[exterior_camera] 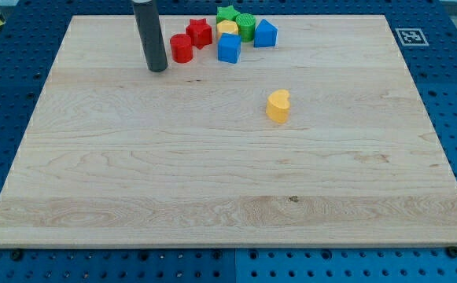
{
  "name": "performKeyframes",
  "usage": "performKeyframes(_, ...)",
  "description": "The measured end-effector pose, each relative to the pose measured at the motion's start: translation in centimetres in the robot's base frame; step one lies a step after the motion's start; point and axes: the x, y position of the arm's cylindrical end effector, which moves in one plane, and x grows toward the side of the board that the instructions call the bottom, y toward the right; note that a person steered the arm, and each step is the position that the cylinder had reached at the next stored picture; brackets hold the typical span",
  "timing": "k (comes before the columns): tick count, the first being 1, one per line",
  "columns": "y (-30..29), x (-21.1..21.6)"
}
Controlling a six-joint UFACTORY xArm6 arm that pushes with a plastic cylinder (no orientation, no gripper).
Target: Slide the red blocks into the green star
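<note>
A red cylinder (181, 49) and a red star (200, 32) sit near the view's top, left of a cluster. The green star (227, 14) lies at the cluster's top edge, next to a green cylinder (246, 26). A yellow block (227, 28) sits between the red star and the green cylinder. My tip (157, 68) rests on the board just left of the red cylinder, a small gap apart from it.
A blue cube (229, 48) sits below the yellow block and a blue triangular block (265, 33) at the cluster's right. A yellow heart (278, 106) lies alone right of centre. The wooden board (212, 173) ends close behind the cluster.
</note>
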Motion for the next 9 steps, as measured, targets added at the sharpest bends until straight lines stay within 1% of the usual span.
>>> performKeyframes(1,1.8,-0.2)
performKeyframes(3,8.0,-1.9)
performKeyframes(4,9.7,-2.3)
performKeyframes(5,9.8,-1.9)
performKeyframes(6,7.8,-0.1)
performKeyframes(7,4.3,-0.5)
performKeyframes(8,3.1,-2.8)
performKeyframes(9,3.1,-2.8)
